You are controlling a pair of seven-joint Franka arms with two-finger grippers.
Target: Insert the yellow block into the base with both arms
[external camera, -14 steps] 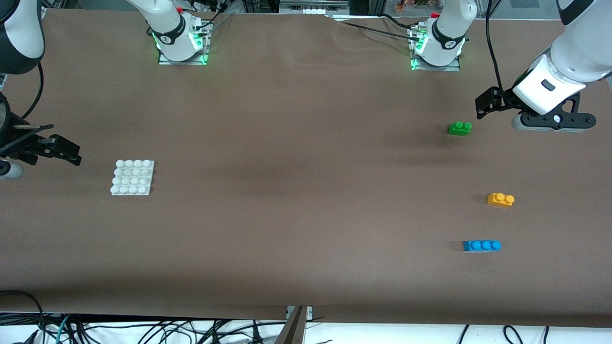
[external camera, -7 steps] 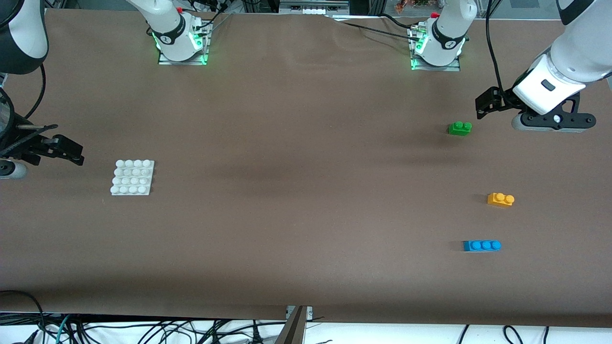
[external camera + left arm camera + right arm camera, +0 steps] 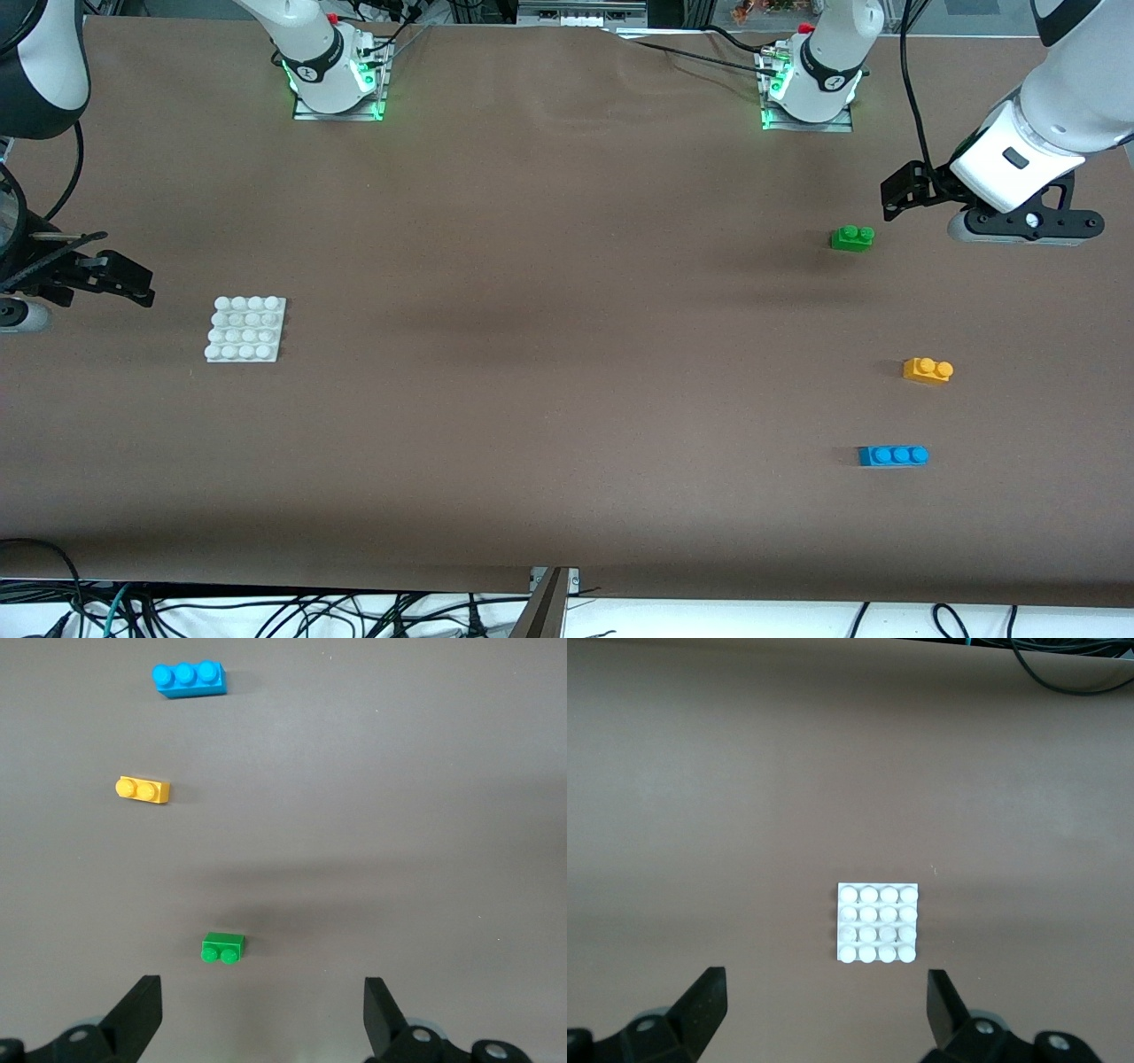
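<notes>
1. Front view: left tool [image 3: 895,197] hangs over the desk [image 3: 549,354] near the green brick [image 3: 852,237]. Yellow block [image 3: 928,369] sits nearer the camera, between green brick and blue brick [image 3: 893,455]. Right tool [image 3: 120,282] is up beside the base [image 3: 246,329]. Base holds nothing.
2. Left wrist view: fingers [image 3: 137,1019] spread wide, empty. Judgement: centre over the yellow block [image 3: 143,790], not the green brick, before descending.
3. Right wrist view: fingers [image 3: 700,1010] spread, empty; base [image 3: 878,923] bare.

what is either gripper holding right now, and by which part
Nothing is held. The left gripper and the right gripper both hang open and empty above the table; the yellow block and the base lie untouched.
</notes>
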